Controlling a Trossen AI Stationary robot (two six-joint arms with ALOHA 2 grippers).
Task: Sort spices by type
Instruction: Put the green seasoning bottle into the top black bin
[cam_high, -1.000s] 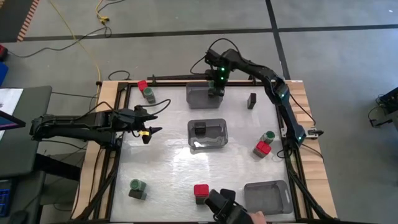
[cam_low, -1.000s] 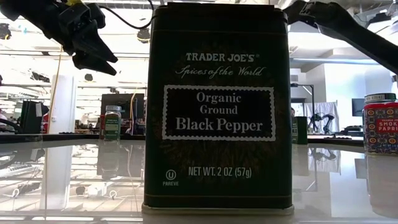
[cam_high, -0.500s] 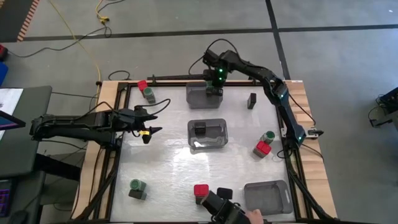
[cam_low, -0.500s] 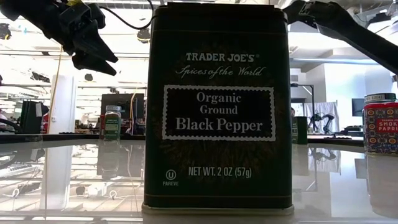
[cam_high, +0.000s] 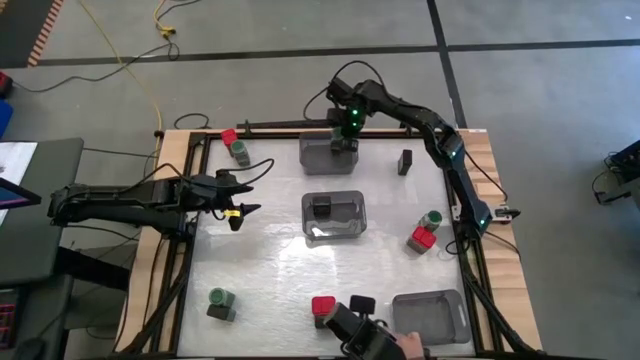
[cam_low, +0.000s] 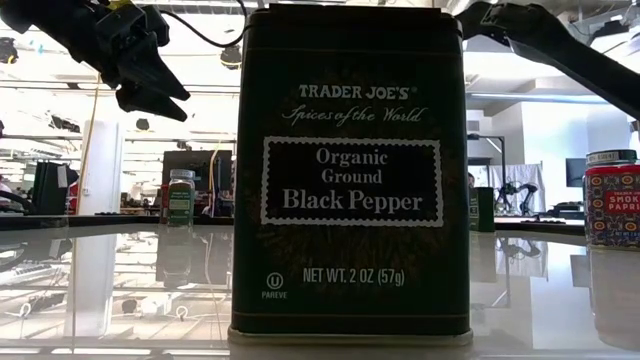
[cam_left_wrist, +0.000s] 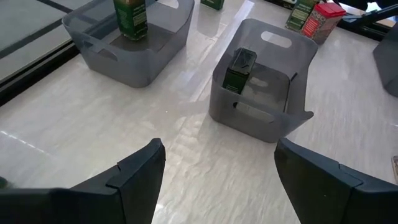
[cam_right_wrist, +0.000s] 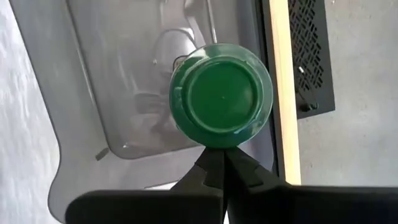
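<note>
My right gripper (cam_high: 345, 142) hangs over the far grey bin (cam_high: 318, 155), fingers shut and pointing down. In the right wrist view the shut tips (cam_right_wrist: 222, 151) sit at the rim of a green-capped jar (cam_right_wrist: 221, 102) that stands upright on the bin's floor. My left gripper (cam_high: 243, 210) hovers open at the table's left side, and its wrist view (cam_left_wrist: 219, 149) looks toward the middle bin (cam_left_wrist: 273, 118), where a black-topped jar (cam_left_wrist: 239, 68) stands. A black pepper tin (cam_low: 350, 170) fills the low view. My right gripper's shut fingers come from above beside the green cap's rim (cam_right_wrist: 219, 142). Whether they touch it, I cannot tell. The jar stands upright on the bin's floor.
Loose jars stand around the table: a red and green pair (cam_high: 236, 145) far left, a black one (cam_high: 405, 160), a green and red pair (cam_high: 425, 230) at the right, a green one (cam_high: 221, 301) near left, and a red (cam_high: 322, 308) one at the near edge. A bin (cam_high: 430, 312) and a person's hand (cam_high: 405, 345) are at the near edge.
The person's hand at the near edge has stayed in about the same place. The black device it holds has moved a little beside the red-capped jar. My left arm has kept still; my right gripper has shifted and turned a little.
</note>
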